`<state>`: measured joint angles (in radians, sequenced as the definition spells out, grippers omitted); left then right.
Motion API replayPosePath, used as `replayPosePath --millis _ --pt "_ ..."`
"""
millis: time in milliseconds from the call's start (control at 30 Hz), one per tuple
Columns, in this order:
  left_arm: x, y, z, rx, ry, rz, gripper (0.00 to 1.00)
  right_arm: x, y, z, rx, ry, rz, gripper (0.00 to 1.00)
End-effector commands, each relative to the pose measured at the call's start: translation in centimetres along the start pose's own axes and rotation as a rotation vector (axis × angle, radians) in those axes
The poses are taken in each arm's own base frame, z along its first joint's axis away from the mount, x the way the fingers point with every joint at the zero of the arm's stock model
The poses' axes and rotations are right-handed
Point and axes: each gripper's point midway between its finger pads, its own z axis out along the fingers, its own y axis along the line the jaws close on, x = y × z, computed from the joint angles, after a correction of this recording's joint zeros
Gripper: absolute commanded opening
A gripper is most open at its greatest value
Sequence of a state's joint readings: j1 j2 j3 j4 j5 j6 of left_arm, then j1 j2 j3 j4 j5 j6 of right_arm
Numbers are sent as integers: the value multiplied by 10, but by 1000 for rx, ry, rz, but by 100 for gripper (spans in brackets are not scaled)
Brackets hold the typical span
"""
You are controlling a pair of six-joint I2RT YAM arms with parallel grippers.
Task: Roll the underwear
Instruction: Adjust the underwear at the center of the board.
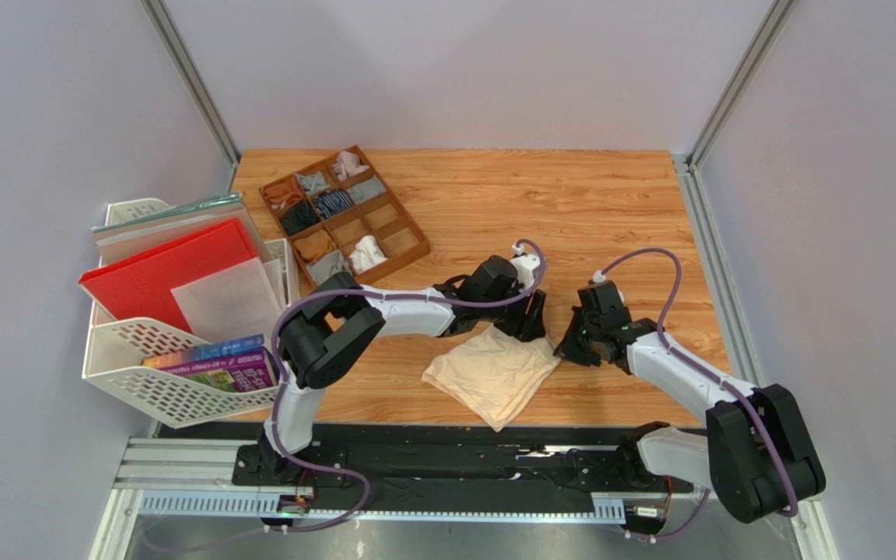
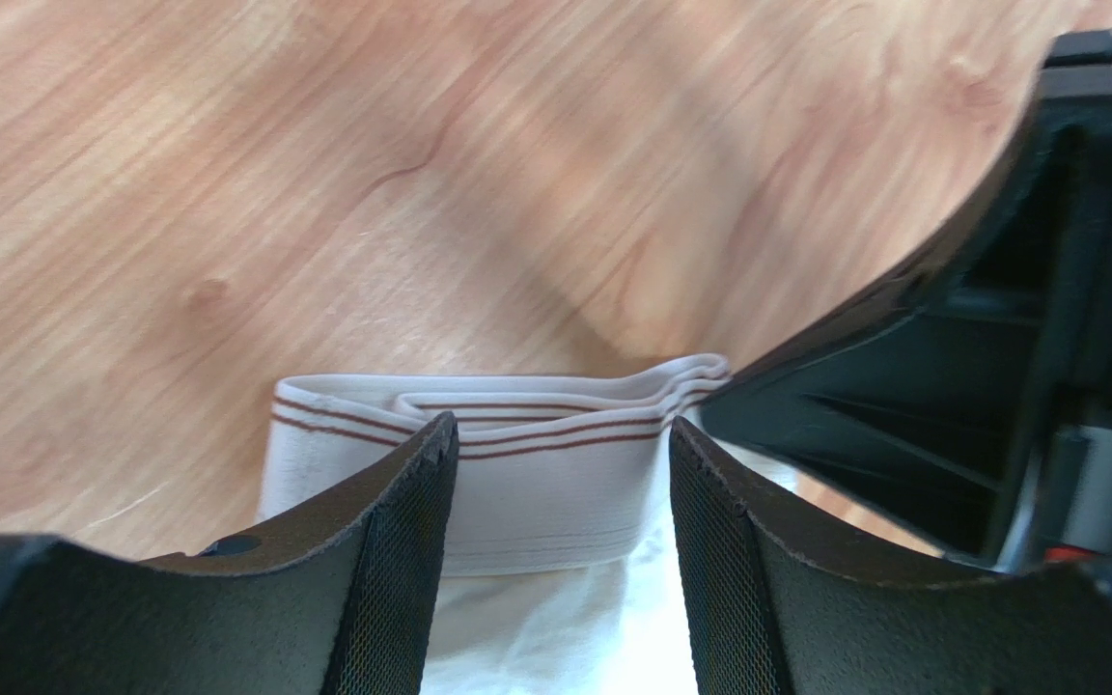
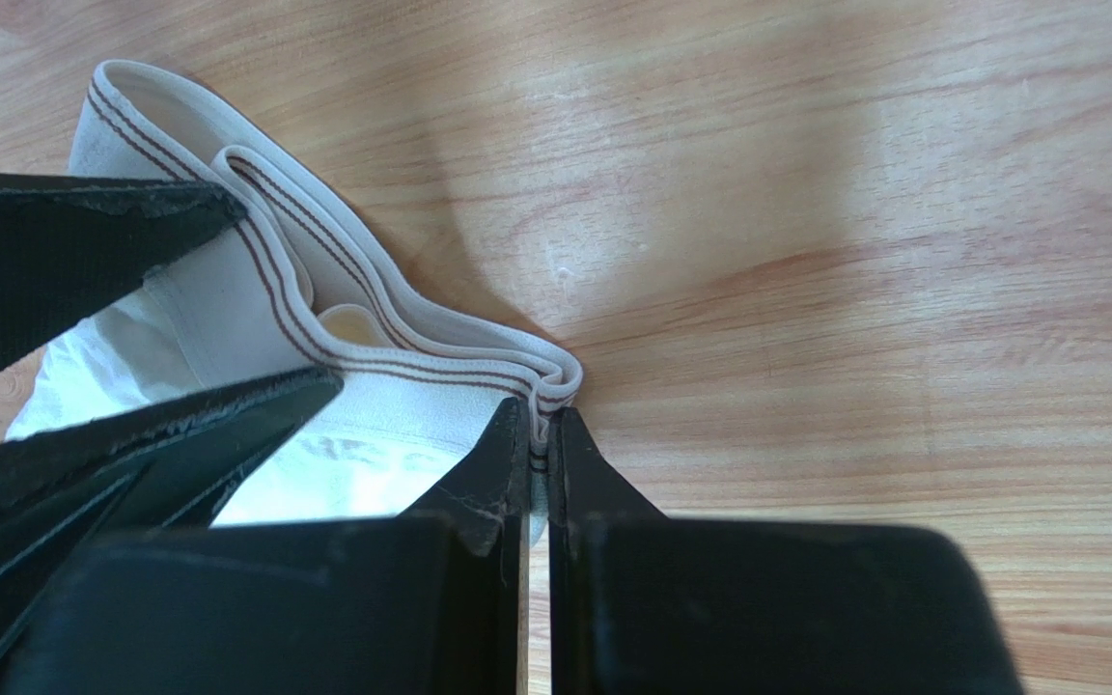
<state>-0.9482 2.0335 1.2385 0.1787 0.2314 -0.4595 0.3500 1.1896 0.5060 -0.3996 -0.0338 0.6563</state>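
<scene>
Nearest, the left arm and right arm rise from the bench edge, on the near side of the underwear. The underwear, a cream-beige brief, lies flat but rumpled on the wood, roughly a diamond. Far to its left, a white rack holds a red folder and books. At the underwear's far corner lies its waistband, white with thin brown stripes, folded over itself. The left pincer stands wide there, fingers down on either side of the waistband, cloth between them unclamped. The right pincer, at the underwear's right far edge, is closed tight, tips at the waistband's folded end; whether cloth is nipped cannot be told. Beyond the underwear, to the left, a brown tray of compartments holds small rolled garments.
</scene>
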Motion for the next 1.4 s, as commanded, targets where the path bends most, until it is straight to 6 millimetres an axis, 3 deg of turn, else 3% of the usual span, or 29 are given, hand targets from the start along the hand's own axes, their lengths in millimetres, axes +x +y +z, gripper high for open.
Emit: replayPosePath --millis 0,67,100,267,433,567,900,1233,1367 --pt "-11 16 -7 -79 -28 123 61 -6 6 -3 -30 -24 -17 0" --pt "-11 21 -13 -102 -42 166 61 -5 5 -3 -26 -19 -16 0" --pt "-26 16 -21 -104 -91 188 61 -5 5 -4 -28 -21 -18 0" --pt "-43 20 -40 -160 -129 288 65 -5 5 -4 -28 -21 -15 0" --pt "-32 33 -39 -206 -87 306 65 -6 6 -6 -35 -25 -15 0" --pt "-33 28 -36 -180 -96 293 67 -5 6 -6 -35 -25 -17 0" --pt "-10 28 -22 -133 -20 257 68 -6 6 -10 -36 -34 -17 0" --pt "10 56 -20 -247 23 250 69 -5 5 -10 -36 -34 -14 0" --pt "14 68 -21 -304 35 254 63 -6 5 -10 -35 -35 -13 0"
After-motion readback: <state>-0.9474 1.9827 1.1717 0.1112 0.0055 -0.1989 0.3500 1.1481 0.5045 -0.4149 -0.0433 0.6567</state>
